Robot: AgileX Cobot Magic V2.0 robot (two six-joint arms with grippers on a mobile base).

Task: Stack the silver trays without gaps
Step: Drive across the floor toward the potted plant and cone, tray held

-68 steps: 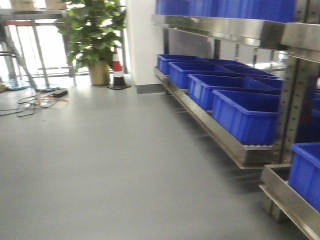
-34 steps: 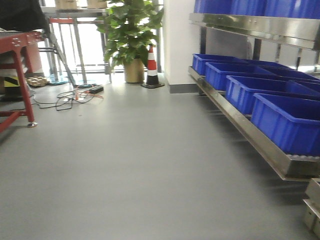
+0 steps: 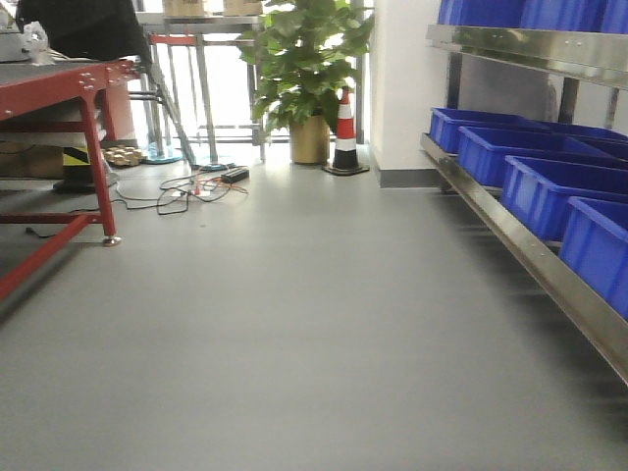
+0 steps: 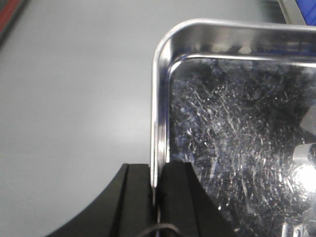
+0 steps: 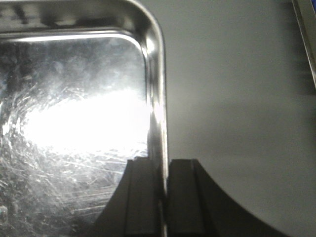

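Both clenched: left gripper (image 4: 157,185) pinches left rim of scratched shiny rectangular steel tray (image 4: 237,123), right gripper (image 5: 163,182) its right rim, held above grey floor (image 3: 294,324); blue plastic bins (image 3: 549,186) far right.

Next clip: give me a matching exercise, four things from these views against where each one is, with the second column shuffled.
Things:
1. silver tray
2. traffic cone
3. blue bins
4. red table

Places:
A. far left of the front view
B. on the low steel shelf along the right
C. rim clamped in the left pincer and the right pincer
D. just beside the potted plant

Pairs: 1-C, 2-D, 3-B, 4-A.
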